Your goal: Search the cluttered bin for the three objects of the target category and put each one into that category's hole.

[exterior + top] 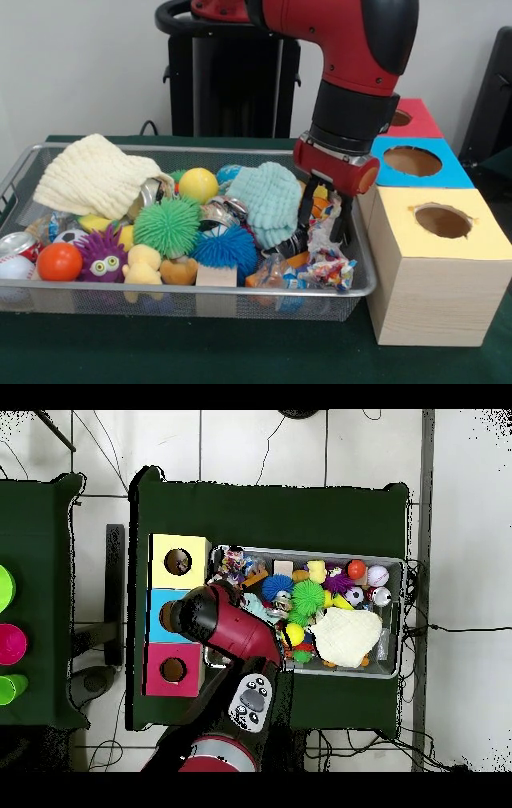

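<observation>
The wire-mesh tray [240,292] was long, shallow and silver, and it was full of toys, balls, cloths and dented cans. At its end nearest the boxes lay a crumpled wrapper [330,269], whitish and shiny with dots of many colours, resting against the tray's corner. A second crinkly wrapper [323,234] stood higher, just above the first one.

The tray sat on a dark green worktop [200,352]. Beside it stood three boxes in a row, each with a round hole on top: a yellow-topped wooden box [436,264], a blue box [424,164] and a red box [412,118]. The wall behind was pale.

The tool [323,222] hung down from the red arm into the tray. Its two black fingers [306,210] were wide apart, one on each side of the upper wrapper, and they were not grasping it.
</observation>
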